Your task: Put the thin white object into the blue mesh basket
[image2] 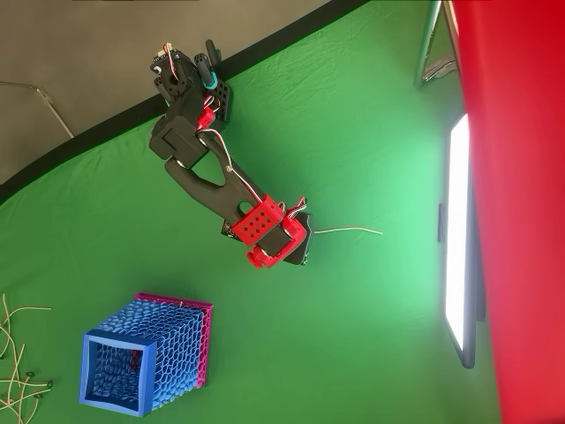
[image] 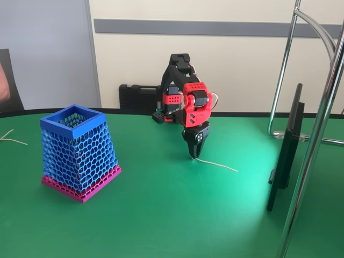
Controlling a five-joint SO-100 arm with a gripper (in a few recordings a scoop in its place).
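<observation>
The thin white object (image: 217, 164) lies flat on the green table, running right from the fingertips; in the overhead view the thin white object (image2: 349, 230) sticks out to the right of the red wrist. My gripper (image: 193, 155) points straight down with its fingers drawn together on the strip's left end, at table level. From above, the gripper (image2: 305, 243) is mostly hidden under the wrist. The blue mesh basket (image: 78, 153) stands upright on its pink base at the left, well apart from the arm; overhead, the blue mesh basket (image2: 146, 358) sits below and left of the arm.
A dark monitor (image: 287, 150) stands on edge at the right, beside a chrome stand (image: 317, 134). A black case (image: 137, 97) sits behind the arm. Loose thin white strands (image2: 18, 353) lie at the far left. A person's arm (image: 4, 80) shows at the left edge.
</observation>
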